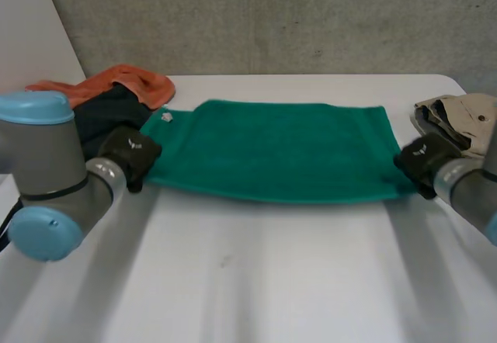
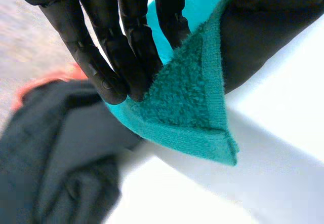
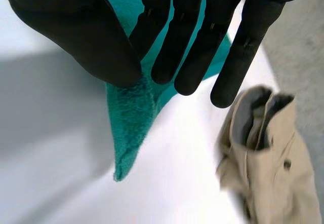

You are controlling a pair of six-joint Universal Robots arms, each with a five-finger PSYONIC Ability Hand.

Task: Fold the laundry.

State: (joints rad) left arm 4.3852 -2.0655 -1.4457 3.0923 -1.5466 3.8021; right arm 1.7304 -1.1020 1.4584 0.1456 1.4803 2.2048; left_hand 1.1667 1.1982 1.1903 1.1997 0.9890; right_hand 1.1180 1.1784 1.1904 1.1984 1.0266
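Note:
A green towel [image 1: 272, 150] lies spread across the middle of the white table [image 1: 256, 273]. My left hand [image 1: 130, 157] pinches the towel's near left corner [image 2: 190, 112] between straight fingers [image 2: 121, 51] and thumb [image 2: 263, 26], and the corner sticks out beyond the fingertips. My right hand [image 1: 423, 161] pinches the near right corner [image 3: 129, 127] between thumb [image 3: 76, 36] and fingers [image 3: 202, 46]. Both corners are lifted a little off the table.
A pile of dark and orange clothes [image 1: 116, 98] lies at the back left, right beside my left hand [image 2: 55, 153]. A beige garment [image 1: 458, 118] lies at the right edge, close to my right hand [image 3: 268, 168]. The table's front half is bare.

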